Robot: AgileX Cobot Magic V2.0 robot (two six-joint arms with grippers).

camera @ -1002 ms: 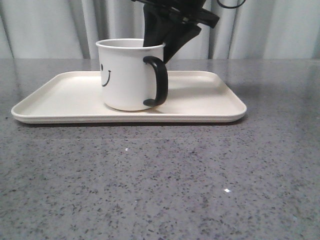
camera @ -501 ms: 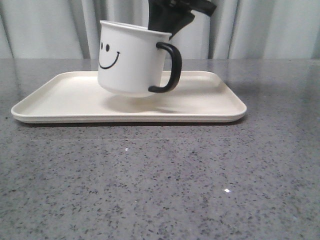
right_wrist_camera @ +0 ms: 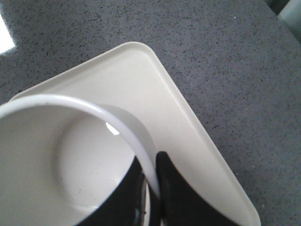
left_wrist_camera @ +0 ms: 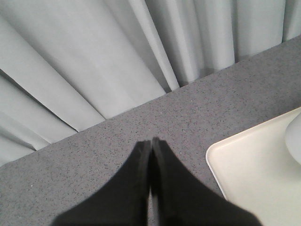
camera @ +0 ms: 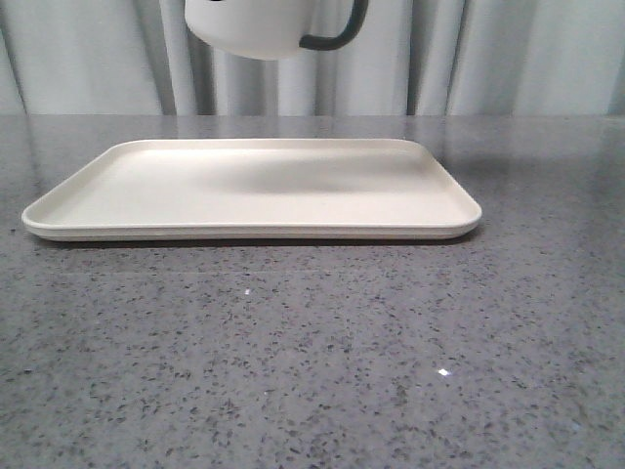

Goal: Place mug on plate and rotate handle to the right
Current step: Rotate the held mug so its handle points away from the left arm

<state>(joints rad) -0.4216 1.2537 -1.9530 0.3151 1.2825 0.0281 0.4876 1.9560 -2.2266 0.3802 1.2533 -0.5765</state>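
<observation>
The white mug point(camera: 249, 24) hangs high above the plate point(camera: 254, 186), clear of it; only its lower part shows at the top of the front view. Its black handle point(camera: 337, 39) points right. In the right wrist view my right gripper point(right_wrist_camera: 151, 169) is shut on the mug's rim point(right_wrist_camera: 127, 127), one finger inside the mug point(right_wrist_camera: 56, 155) and one outside, over the plate point(right_wrist_camera: 188, 141). My left gripper point(left_wrist_camera: 151, 143) is shut and empty over the bare table, beside a corner of the plate point(left_wrist_camera: 254, 174). Neither gripper shows in the front view.
The grey speckled table point(camera: 312, 352) stretches in front of and around the plate. Pale curtains point(camera: 547, 59) hang along the table's far edge.
The mug stood on the plate, then was lifted and turned so its face came round to the front. It has now risen almost out of the top of the front view.
</observation>
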